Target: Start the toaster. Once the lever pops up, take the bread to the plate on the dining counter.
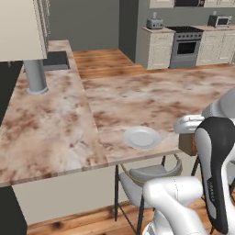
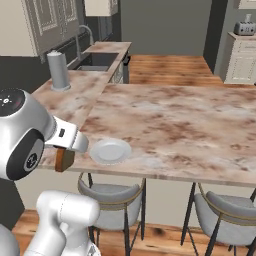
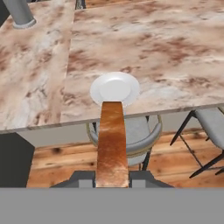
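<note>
My gripper [image 3: 112,178] is shut on the bread [image 3: 112,139], a tan-brown slice seen edge-on and reaching toward the plate [image 3: 114,87]. The white plate [image 1: 141,137] lies near the front edge of the dining counter [image 1: 151,98]. In the left base view the bread [image 1: 187,145] hangs under my hand just off the counter's edge, right of the plate. From the right base view the bread [image 2: 64,159] sits left of the plate [image 2: 110,151], at the edge of the counter [image 2: 175,120]. Far back, the toaster [image 1: 154,23] stands on a cream cabinet.
Grey stools [image 1: 149,176] [image 2: 112,205] [image 3: 131,135] stand under the counter's overhang below the plate. A grey cylinder [image 1: 36,75] rises from the left counter wing, with a sink [image 2: 95,60] behind it. A stove [image 1: 186,43] stands at the far wall.
</note>
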You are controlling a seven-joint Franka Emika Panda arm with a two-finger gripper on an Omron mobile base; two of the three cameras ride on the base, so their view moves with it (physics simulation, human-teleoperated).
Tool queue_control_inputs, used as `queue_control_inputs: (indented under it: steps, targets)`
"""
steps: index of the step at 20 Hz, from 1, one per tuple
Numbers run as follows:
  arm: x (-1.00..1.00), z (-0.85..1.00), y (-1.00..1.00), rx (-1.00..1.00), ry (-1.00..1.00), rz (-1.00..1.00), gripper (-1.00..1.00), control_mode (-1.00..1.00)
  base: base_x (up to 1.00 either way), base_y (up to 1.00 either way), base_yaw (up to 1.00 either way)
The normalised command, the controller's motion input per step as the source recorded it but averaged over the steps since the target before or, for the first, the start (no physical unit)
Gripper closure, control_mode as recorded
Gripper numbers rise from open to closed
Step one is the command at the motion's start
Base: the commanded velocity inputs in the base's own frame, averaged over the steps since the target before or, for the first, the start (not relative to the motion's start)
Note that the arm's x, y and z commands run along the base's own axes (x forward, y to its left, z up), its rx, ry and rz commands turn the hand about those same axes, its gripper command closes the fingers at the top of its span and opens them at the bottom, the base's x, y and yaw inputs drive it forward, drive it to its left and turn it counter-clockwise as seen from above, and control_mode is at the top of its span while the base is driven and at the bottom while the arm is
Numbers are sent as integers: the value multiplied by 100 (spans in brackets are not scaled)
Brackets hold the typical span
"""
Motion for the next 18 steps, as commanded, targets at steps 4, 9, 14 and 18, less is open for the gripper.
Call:
queue_control_inputs:
  steps: [4,9,14,18]
  targets:
    - [0,0,0,0,0,0,100,100,53,15,0]
    - [0,0,0,0,0,0,100,100,40,9,0]
    - [6,-3,0,0,0,0,100,-100,23,3,0]
    - [42,-28,-6,0,-1,3,100,-100,0,0,0]
